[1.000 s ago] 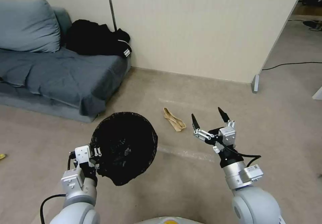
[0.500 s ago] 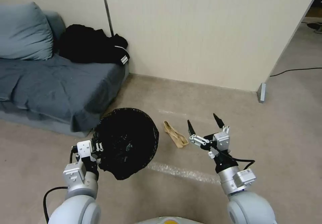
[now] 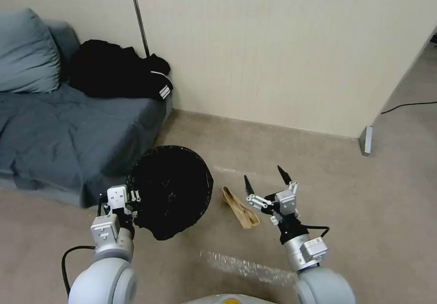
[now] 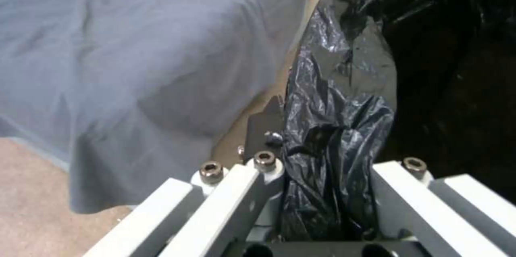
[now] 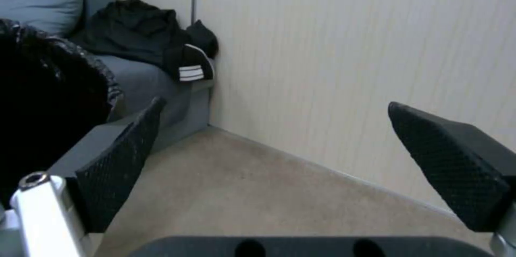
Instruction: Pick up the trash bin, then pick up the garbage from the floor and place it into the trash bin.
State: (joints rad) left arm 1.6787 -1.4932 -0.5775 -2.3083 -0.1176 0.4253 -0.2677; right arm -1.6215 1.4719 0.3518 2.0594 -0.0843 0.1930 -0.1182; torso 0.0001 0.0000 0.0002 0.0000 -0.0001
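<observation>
The trash bin [image 3: 170, 190], its mouth lined with a black bag, hangs off the floor in front of the sofa, tilted toward me. My left gripper [image 3: 133, 198] is shut on its near-left rim; the left wrist view has the crumpled bag liner [image 4: 333, 136] pinched between the fingers. A tan scrap of garbage [image 3: 240, 207] lies on the carpet just right of the bin. My right gripper [image 3: 266, 181] hovers open right beside the scrap, its black fingertips [image 5: 118, 168] spread wide with nothing between them. The bin's black edge [image 5: 48, 99] also shows in the right wrist view.
A grey-blue sofa [image 3: 68, 144] with a cushion and a black garment [image 3: 116, 69] stands at the left against the cream wall [image 3: 282, 53]. A clear plastic strip [image 3: 248, 267] lies on the carpet near my base. A partition foot [image 3: 365, 141] and a cable are at the right.
The camera has moved closer, so the sofa and wall slid down the view. The tan scrap now lies right beside my open right gripper. The left gripper still holds the bin.
</observation>
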